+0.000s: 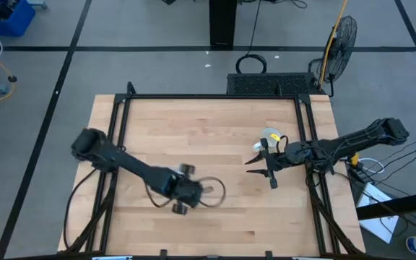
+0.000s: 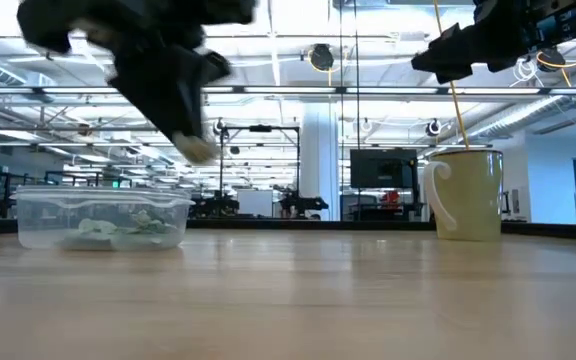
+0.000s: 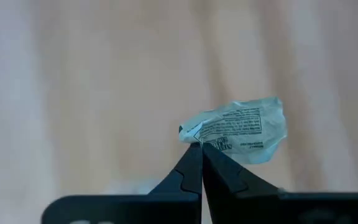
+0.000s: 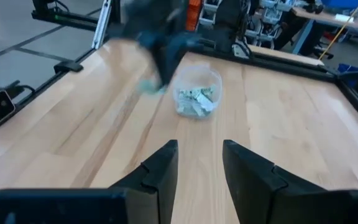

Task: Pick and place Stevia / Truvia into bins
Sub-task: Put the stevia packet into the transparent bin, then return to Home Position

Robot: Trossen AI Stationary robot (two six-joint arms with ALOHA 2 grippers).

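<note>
Sachet (image 3: 241, 130) pinched between closed left fingers (image 3: 188, 171)

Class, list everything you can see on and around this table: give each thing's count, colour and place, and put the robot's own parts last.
Sachet: one, pale green and white, crumpled, pinched in the left gripper above the table.
Sachets in tub: several, pale green and white; exact count unclear.
Tub: one, clear plastic, on the table beside the left gripper.
Mug: one, yellow-green, on the table near the right gripper.
Table: one, light wood.
Fan: one, black, on the floor beyond the table.
Left gripper: shut on the sachet.
Right gripper: open, waiting by the mug.
</note>
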